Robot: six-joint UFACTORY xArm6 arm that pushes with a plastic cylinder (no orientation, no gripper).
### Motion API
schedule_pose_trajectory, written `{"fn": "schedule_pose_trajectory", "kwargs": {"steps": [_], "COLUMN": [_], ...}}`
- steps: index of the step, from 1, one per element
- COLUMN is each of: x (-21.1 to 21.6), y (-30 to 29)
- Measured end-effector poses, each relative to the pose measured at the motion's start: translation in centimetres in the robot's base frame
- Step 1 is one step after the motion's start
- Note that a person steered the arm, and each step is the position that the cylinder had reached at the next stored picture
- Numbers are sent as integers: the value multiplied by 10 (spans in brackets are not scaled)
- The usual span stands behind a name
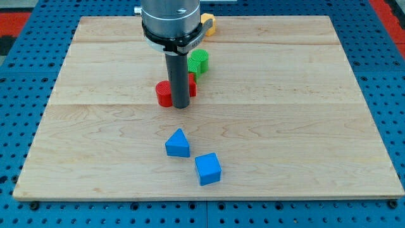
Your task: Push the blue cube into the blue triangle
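Observation:
The blue cube (208, 169) lies near the view's bottom, just right of the middle. The blue triangle (178, 144) lies just up and to the left of it, with a narrow gap between them. My tip (181, 106) rests on the board well above both blue blocks, toward the view's top, and touches neither. It stands right in front of a red block (166, 94).
A green block (198, 62) sits above and right of the rod. A yellow block (209, 24) shows at the board's top edge behind the arm. The wooden board (304, 126) lies on a blue pegboard surface.

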State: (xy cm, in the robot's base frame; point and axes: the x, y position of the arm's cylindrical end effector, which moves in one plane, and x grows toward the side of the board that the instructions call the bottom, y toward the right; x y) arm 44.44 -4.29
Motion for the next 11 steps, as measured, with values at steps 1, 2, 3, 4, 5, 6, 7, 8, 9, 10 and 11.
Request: {"fn": "schedule_pose_trajectory", "kwargs": {"steps": [1,2,3,4,5,6,7,8,9,10,11], "x": [3,8,19,39,78,90,86,90,153,171,127], "y": [0,-5,-38,-64,-48,22,41,-3,-9,46,48]}}
